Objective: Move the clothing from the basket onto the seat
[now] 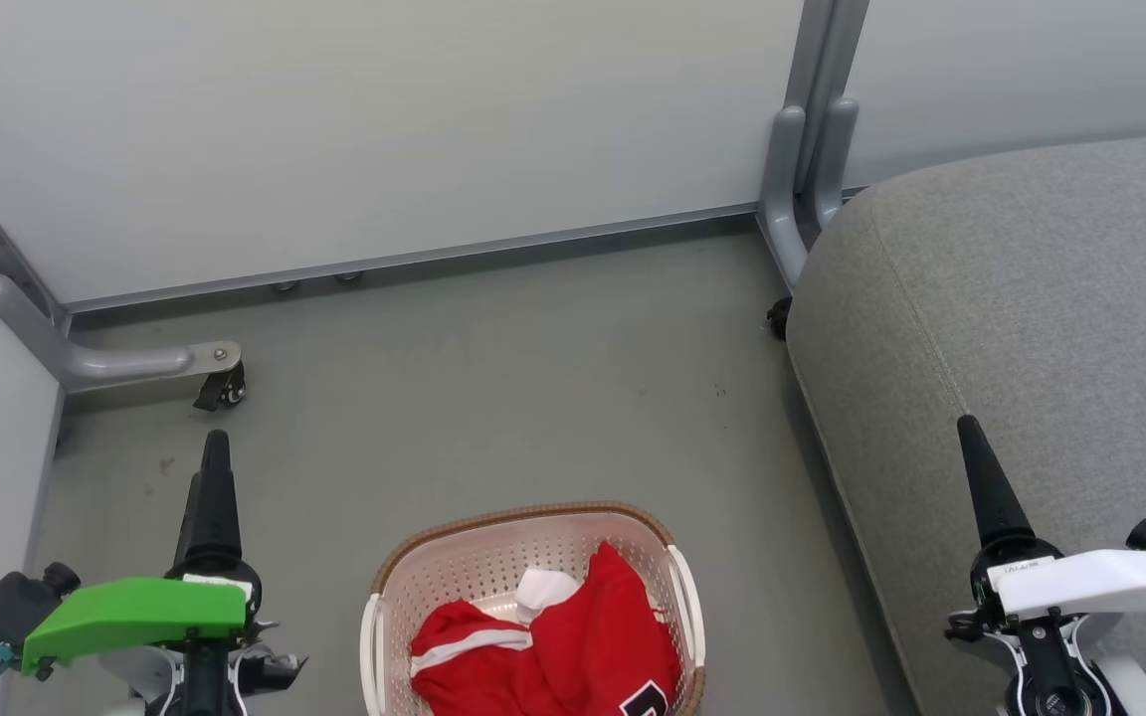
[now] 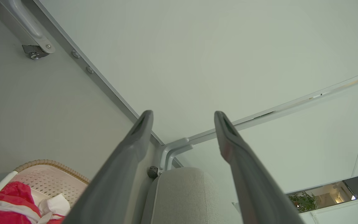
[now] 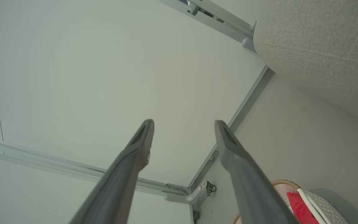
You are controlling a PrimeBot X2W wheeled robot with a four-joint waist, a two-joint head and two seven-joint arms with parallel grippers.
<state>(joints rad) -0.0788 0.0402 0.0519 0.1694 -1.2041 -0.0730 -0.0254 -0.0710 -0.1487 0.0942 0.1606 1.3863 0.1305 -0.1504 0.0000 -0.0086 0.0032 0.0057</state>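
While both gape wide and empty, the left end effector, lower left, sits nearer than the right end effector to the clothing heaped in the basket at bottom centre.

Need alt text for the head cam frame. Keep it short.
Red clothing lies in a cream basket on the grey floor, low and centre, with the light-grey seat at the right. The left gripper and right gripper point up on either side of the basket, neither holding anything. Pale partition panels stand behind.
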